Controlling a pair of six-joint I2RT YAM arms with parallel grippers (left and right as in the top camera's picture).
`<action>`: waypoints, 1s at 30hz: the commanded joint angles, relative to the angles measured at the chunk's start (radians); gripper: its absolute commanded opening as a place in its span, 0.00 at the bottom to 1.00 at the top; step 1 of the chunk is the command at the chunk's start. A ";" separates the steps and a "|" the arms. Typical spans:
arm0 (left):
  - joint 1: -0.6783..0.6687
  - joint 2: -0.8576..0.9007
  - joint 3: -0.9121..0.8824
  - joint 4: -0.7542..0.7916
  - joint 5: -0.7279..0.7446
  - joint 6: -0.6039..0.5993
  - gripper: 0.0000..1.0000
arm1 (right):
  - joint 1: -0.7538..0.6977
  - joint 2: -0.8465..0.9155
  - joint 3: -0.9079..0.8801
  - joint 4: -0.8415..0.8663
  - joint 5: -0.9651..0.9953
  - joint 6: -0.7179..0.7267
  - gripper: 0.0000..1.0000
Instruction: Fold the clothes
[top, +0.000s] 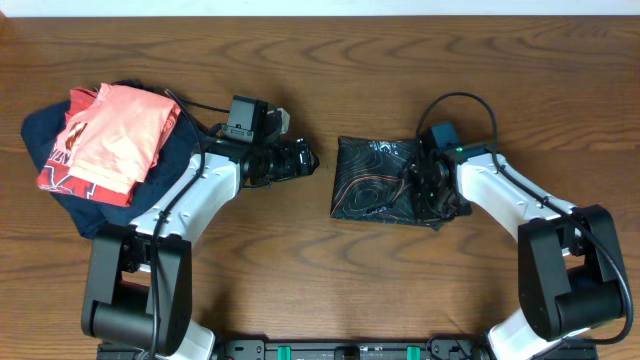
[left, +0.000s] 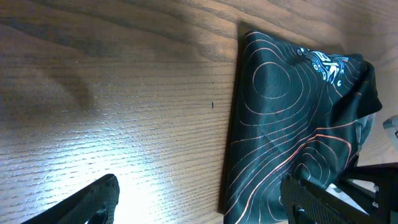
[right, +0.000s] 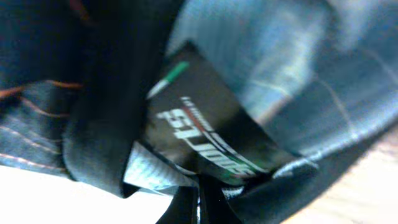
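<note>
The clothes (top: 378, 180), black thin fabric with red and white contour lines, lie folded into a small rectangle at the table's middle right. My right gripper (top: 432, 186) is down on their right part. In the right wrist view its jaws (right: 200, 200) are shut together, with a fold of the clothes (right: 205, 124) and a lettered label pinched at the tips. My left gripper (top: 300, 160) hovers just left of the clothes and is open. Its fingertips (left: 99, 196) stand wide apart over bare wood and the left edge of the clothes (left: 292, 124), holding nothing.
A salmon-pink shirt (top: 115, 135) with red print lies on a navy-blue garment (top: 40, 130) at the far left of the wooden table (top: 330, 70). Both arm bases stand at the front edge.
</note>
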 joint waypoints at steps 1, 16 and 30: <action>-0.001 0.005 0.007 -0.005 0.001 0.014 0.84 | 0.011 -0.047 0.035 -0.042 0.114 0.037 0.01; -0.009 0.005 0.007 0.006 0.003 0.051 0.94 | -0.026 -0.097 0.034 -0.117 0.193 0.059 0.26; -0.156 0.093 0.007 0.304 0.005 0.101 0.99 | -0.027 -0.403 0.111 -0.198 0.190 0.100 0.57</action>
